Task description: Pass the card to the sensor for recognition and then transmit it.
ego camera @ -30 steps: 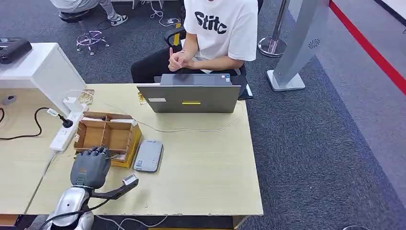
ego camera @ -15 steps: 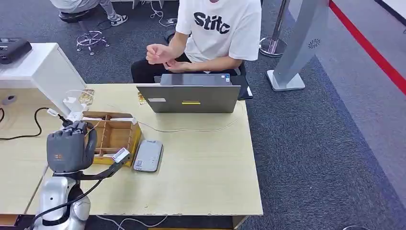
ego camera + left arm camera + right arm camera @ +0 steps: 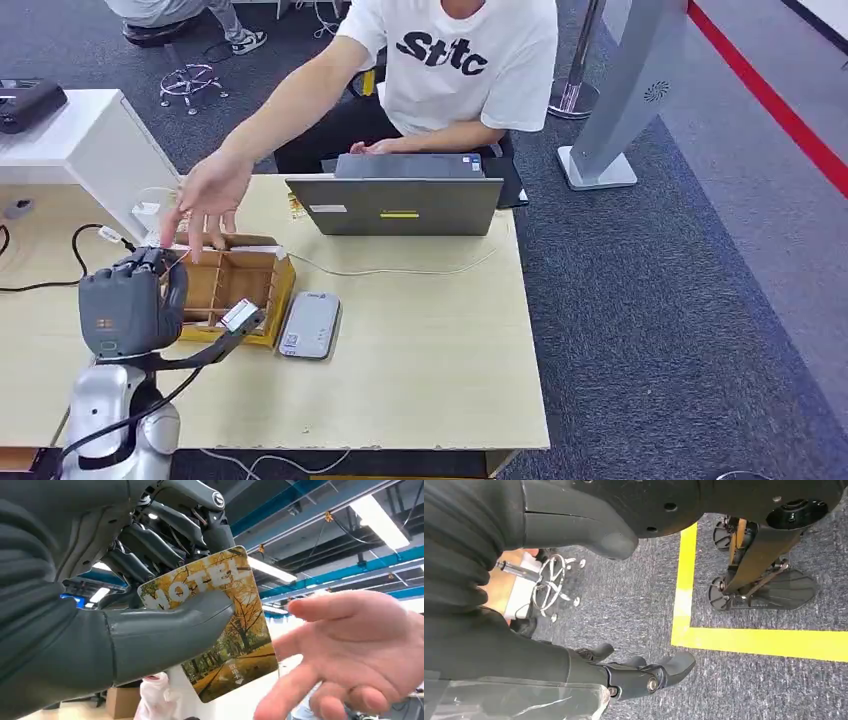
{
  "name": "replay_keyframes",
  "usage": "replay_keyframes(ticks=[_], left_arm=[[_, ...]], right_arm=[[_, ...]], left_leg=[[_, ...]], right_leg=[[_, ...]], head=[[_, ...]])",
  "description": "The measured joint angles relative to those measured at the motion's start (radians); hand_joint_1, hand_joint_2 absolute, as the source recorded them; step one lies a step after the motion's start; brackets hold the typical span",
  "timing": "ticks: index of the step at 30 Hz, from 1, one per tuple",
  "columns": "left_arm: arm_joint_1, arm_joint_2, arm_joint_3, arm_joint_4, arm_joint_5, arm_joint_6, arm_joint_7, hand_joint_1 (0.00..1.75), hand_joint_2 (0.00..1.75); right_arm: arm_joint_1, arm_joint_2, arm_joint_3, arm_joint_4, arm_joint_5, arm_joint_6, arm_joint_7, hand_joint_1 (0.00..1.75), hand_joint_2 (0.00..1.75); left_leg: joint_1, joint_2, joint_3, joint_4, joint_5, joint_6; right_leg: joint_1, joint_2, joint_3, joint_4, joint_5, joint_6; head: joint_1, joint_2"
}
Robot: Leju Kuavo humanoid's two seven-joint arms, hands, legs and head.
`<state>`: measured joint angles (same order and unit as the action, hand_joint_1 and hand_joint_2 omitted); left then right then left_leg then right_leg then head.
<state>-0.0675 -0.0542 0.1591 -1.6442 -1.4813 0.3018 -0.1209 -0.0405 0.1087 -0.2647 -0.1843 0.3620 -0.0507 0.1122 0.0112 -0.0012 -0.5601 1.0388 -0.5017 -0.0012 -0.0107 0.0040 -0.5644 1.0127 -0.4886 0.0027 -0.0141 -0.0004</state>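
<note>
My left hand (image 3: pixel 130 305) is raised over the left part of the surface (image 3: pixel 420 340), and its thumb and fingers (image 3: pixel 170 540) pinch the hotel card (image 3: pixel 225 630) by one end, so the other end is free. The person's hand (image 3: pixel 205 200) reaches in with the palm open, very near that free end; I judge the step is the handover, so I should hold the card steady and let go only once they grip it. My right hand (image 3: pixel 639 675) hangs over the floor (image 3: pixel 749 690), fingers loosely curled and holding nothing.
</note>
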Motion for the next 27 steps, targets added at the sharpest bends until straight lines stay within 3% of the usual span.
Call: replay_keyframes(ticks=[7,16,17,18,27], left_arm=[[-0.017,-0.002,0.010,0.000,-0.029,-0.039,0.004,1.75,1.75],[-0.129,0.032,0.013,0.030,-0.058,-0.100,0.036,1.75,1.75],[-0.137,0.035,0.013,0.032,-0.059,-0.101,0.036,0.07,1.75],[-0.142,0.035,0.013,0.034,-0.059,-0.102,0.036,0.00,1.75],[-0.134,0.031,0.013,0.038,-0.017,-0.066,0.024,0.00,1.75]], right_arm=[[0.000,0.000,-0.004,0.000,0.024,0.006,0.002,0.00,1.75],[-0.002,0.000,-0.004,0.000,0.053,0.019,-0.002,0.00,1.75],[-0.002,0.000,-0.004,0.000,0.053,0.019,-0.002,0.00,1.75],[-0.002,0.000,-0.004,0.000,0.053,0.019,-0.002,0.00,1.75],[-0.003,0.000,-0.006,0.000,0.053,0.016,0.002,0.00,1.75]], left_leg=[[0.000,0.000,0.000,0.000,0.000,0.000],[0.000,-0.001,0.000,0.000,0.002,-0.001],[0.000,-0.001,0.000,0.000,0.002,-0.001],[0.000,-0.001,0.000,0.000,0.002,-0.001],[0.000,0.000,-0.002,0.000,0.001,0.000]], right_leg=[[0.000,0.000,0.000,0.000,0.000,0.000],[0.000,0.000,0.000,0.001,0.001,0.000],[0.000,0.000,0.000,0.001,0.001,0.000],[0.000,0.000,0.000,0.001,0.001,0.000],[0.000,0.000,-0.001,0.000,0.000,0.000]], head=[[0.000,0.000],[0.000,0.000],[0.000,0.000],[0.000,0.000],[0.000,0.000]])
